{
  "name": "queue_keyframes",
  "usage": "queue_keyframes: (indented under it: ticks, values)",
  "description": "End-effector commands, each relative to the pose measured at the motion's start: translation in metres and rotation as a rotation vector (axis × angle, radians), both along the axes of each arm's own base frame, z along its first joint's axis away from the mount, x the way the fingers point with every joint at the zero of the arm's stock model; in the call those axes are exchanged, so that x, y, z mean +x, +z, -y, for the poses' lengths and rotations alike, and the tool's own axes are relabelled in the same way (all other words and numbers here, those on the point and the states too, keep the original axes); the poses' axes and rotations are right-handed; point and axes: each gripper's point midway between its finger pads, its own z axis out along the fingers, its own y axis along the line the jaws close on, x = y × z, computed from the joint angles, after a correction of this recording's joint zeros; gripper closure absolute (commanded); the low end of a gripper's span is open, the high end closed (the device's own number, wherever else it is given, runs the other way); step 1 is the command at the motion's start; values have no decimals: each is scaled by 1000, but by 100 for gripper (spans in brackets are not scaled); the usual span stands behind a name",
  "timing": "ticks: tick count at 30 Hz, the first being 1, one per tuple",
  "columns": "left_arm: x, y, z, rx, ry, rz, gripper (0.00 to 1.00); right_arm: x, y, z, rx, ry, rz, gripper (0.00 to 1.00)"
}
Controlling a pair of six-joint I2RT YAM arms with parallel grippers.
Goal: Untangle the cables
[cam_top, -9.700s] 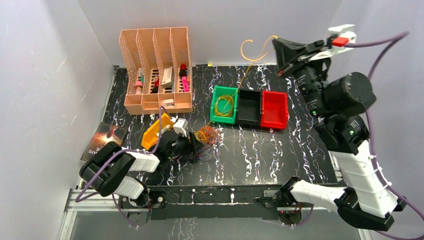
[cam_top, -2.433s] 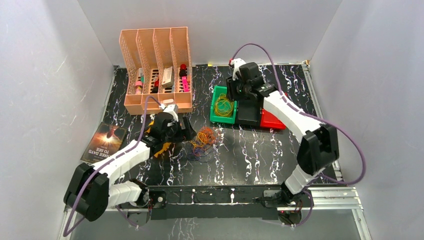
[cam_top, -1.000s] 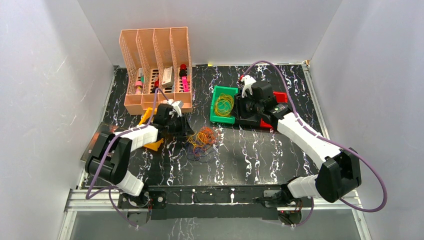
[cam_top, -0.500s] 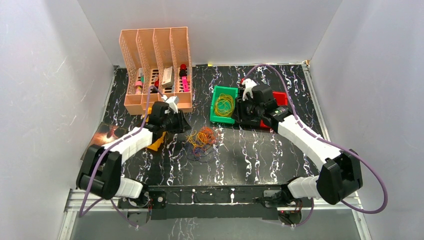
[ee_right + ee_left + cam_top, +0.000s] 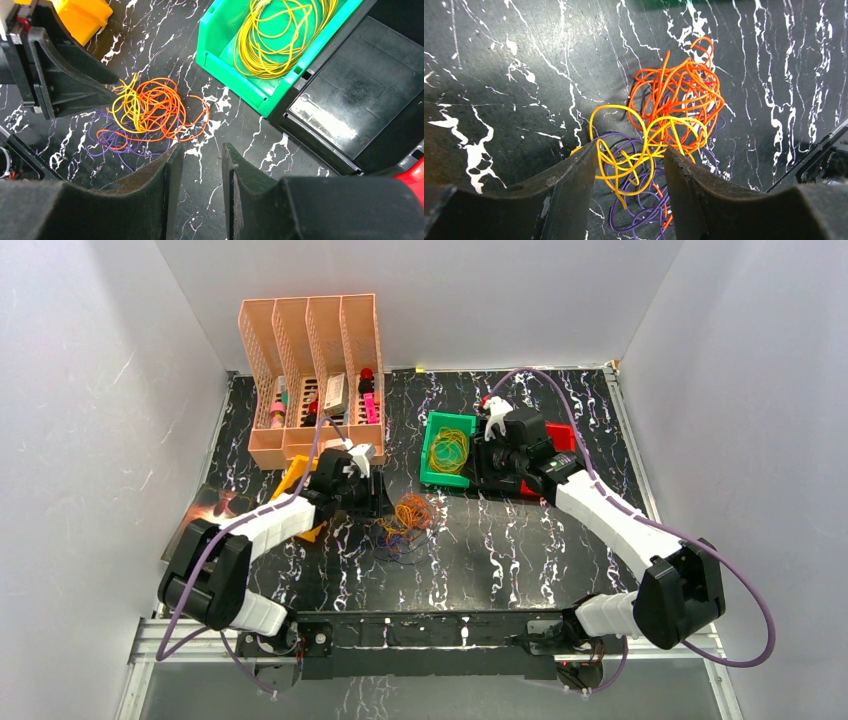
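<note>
Cables (image 5: 664, 130) lie as one knotted clump of orange, yellow and purple wire on the black marbled table (image 5: 540, 540), between my left gripper (image 5: 626, 165) and the green bin (image 5: 225, 67), where a yellow coil (image 5: 280, 40) sits by itself. The left jaws stand wide apart and empty, with yellow and purple loops just ahead of the tips. The right gripper (image 5: 200, 152) hangs near the black bin (image 5: 350, 100), its jaws parted a little and holding nothing.

My worry is the close. These strands look thin and springy, and the colours overlap where I'm aiming, so I may pinch two or three at once and lift the whole clump. A hard pull could cinch the knots tighter. With nothing pinning the rest, the bundle would likely drag along or slip free.
</note>
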Motion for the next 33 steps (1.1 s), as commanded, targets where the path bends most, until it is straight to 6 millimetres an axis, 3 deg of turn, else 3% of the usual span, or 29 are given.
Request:
queue_keyframes:
  ticks: [1,8,12,15,24,28,33]
  values:
    - [5,7,4,20,-24,28,49,1,13,-4,37,6,46,57]
    - [9,-1,3,43,-17,19,51,-2,11,-4,47,10,38,57]
    - [13,-1,-1,67,8,28,60,-3,12,-4,49,9,37,57]
    - [15,2,-3,71,21,37,73,-4,12,-4,52,7,34,57]
    - [22,29,-5,66,40,108,99,-6,11,-5,68,5,27,57]
    - [24,36,-6,74,40,122,100,-8,13,-7,86,15,32,57]
    - [25,67,-3,47,17,182,100,-19,21,-19,144,107,50,55]
